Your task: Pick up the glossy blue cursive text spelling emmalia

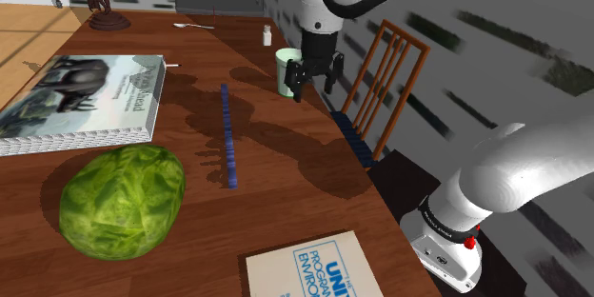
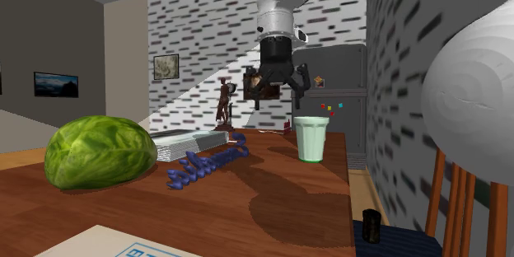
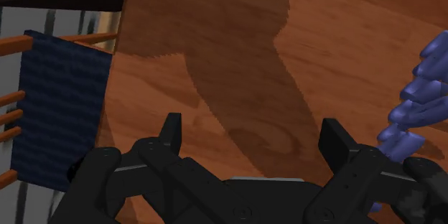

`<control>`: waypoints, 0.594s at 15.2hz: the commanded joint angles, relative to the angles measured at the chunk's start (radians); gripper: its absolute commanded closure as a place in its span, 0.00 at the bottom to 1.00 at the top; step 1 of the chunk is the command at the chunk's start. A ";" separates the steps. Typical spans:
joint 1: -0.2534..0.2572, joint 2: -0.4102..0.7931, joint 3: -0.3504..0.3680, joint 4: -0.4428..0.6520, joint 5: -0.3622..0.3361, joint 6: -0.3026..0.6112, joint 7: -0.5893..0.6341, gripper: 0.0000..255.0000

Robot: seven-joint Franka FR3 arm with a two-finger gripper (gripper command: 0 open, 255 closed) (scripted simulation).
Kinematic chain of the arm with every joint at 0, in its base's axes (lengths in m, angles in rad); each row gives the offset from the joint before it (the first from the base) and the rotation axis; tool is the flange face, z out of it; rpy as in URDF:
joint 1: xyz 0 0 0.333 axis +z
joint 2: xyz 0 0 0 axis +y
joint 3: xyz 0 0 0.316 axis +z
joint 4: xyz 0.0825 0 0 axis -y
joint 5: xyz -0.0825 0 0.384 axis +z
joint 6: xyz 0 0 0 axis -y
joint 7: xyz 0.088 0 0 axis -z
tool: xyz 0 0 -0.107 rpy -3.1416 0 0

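We saw the black fingers (image 3: 170,133) standing wide apart, gripping nothing, hanging over the wooden table (image 1: 286,176) near the pale green cup (image 1: 287,71). The blue cursive text (image 1: 227,138) stood upright on the table, apart from the cup.

polished wood table (image 1: 286,181); glossy blue cursive text (image 1: 227,143); wooden chair (image 1: 407,40) with dark blue woven-looking cushion (image 3: 61,115).
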 commanded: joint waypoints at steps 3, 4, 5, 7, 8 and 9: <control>-0.002 0.151 0.057 0.088 -0.011 0.070 0.127 0.00; -0.002 0.190 0.069 0.112 -0.019 0.085 0.158 0.00; -0.001 0.229 0.080 0.137 -0.028 0.100 0.190 0.00; 0.003 0.309 0.097 0.191 -0.051 0.125 0.252 0.00; 0.007 0.349 0.104 0.220 -0.064 0.137 0.284 0.00; 0.011 0.390 0.109 0.251 -0.078 0.146 0.315 0.00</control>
